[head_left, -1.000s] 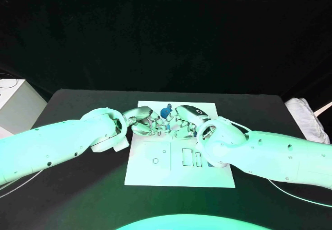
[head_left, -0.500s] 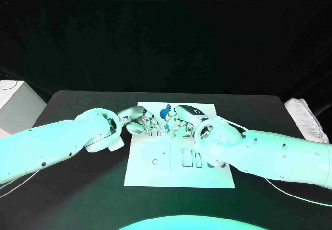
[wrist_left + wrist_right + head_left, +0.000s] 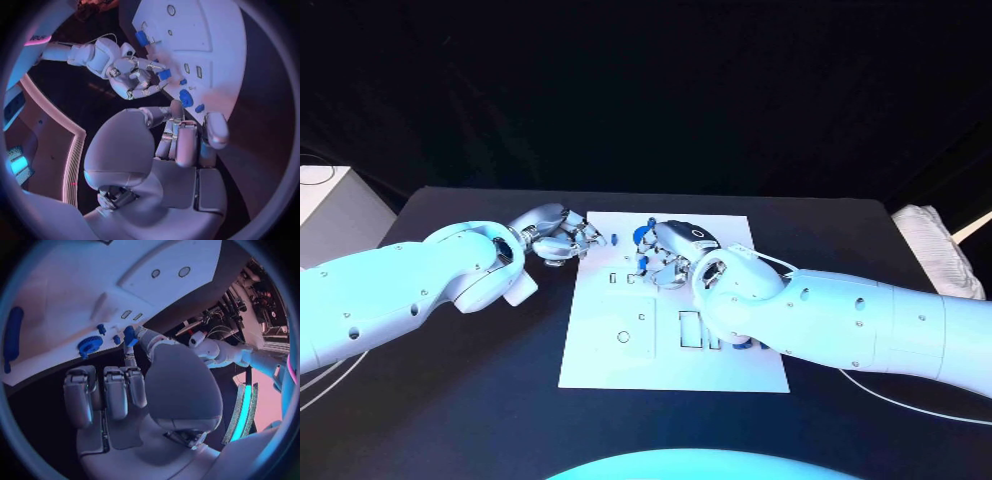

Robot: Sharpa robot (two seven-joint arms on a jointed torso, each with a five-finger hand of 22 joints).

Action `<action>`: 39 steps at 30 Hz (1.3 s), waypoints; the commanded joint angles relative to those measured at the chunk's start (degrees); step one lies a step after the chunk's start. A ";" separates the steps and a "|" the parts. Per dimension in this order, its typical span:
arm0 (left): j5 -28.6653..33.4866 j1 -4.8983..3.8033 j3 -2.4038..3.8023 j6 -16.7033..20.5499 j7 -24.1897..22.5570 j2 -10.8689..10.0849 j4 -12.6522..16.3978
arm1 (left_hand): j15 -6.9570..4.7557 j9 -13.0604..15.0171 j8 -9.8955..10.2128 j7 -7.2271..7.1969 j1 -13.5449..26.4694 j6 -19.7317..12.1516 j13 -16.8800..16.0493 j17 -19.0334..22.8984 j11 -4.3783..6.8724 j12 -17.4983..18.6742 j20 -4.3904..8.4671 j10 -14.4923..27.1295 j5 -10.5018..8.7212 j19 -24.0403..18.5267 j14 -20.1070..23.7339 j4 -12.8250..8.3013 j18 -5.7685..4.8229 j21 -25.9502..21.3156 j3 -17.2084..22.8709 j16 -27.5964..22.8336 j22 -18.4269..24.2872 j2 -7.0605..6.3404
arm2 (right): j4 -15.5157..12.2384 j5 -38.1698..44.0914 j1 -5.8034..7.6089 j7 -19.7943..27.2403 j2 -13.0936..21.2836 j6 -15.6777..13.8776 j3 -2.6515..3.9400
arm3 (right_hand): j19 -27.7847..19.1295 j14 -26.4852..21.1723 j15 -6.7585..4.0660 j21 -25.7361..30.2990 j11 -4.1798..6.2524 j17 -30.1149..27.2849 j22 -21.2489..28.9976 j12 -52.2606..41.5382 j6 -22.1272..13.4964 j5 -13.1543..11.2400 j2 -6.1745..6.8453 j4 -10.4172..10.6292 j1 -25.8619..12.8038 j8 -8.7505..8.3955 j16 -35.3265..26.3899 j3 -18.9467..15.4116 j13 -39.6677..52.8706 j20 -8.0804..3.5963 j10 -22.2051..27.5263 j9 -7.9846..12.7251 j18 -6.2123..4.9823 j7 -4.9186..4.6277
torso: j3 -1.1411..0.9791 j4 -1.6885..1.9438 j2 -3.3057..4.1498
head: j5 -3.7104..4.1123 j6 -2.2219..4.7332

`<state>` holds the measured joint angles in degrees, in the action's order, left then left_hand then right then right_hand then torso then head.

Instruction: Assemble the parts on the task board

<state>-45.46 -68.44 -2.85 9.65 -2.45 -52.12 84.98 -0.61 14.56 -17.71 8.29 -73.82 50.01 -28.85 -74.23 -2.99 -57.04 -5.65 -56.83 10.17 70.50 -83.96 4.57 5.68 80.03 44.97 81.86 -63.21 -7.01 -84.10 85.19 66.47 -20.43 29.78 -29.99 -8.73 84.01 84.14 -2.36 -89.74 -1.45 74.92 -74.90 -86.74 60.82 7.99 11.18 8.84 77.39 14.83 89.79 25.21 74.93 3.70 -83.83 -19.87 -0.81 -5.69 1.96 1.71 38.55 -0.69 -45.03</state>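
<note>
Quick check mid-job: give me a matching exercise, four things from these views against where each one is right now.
1 left hand
2 right hand
3 blue gear
4 white cloth

a by the table's right edge
b lying on the task board, near its far edge
c at the board's far left corner
d over the board, with a small blue part at its fingertips

Pairs: 1-c, 2-d, 3-b, 4-a

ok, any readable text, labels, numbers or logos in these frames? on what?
None readable.
Task board: only cut-out slots and holes, no print to be made out.
Right hand: a small ring mark on its back, not a letter or number as far as I can tell.
Left hand: no marking seen.
</note>
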 commanded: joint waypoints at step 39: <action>15.06 -0.26 0.20 5.00 -3.26 -0.53 1.29 | 0.46 0.18 -0.15 -0.05 2.03 0.77 0.21 0.32 -0.53 0.46 -0.22 0.03 -0.35 -0.73 0.20 0.83 0.26 -0.72 -2.39 -0.42 0.78 -1.21 | 2.48 4.73 -1.77 -5.21 -2.77 3.61 -0.43 | 5.99 5.86 -0.36 -0.26 0.35 15.08 -15.10 -0.12 0.20 0.13 0.14 0.48 -1.78 0.39 0.21 0.01 12.54 -0.35 -3.99 -0.14 0.81 0.13 | -0.18 -0.06 0.01 | -0.46 -0.80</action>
<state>-30.99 -68.63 -2.70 15.06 -5.10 -52.78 86.18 -0.28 14.64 -17.71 8.29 -72.26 50.40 -28.71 -73.87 -3.19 -56.79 -5.94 -56.63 10.17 69.82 -83.63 5.38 5.68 79.60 42.90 81.36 -62.38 -8.11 -81.65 89.06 64.77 -25.52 27.10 -27.14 -9.15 84.01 84.14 -2.36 -89.74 -1.45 74.91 -74.93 -86.74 60.90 7.95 11.40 8.84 76.06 15.00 89.79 25.20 74.91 3.70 -83.84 -20.01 -0.81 -5.58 1.78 1.59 38.55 -1.12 -45.79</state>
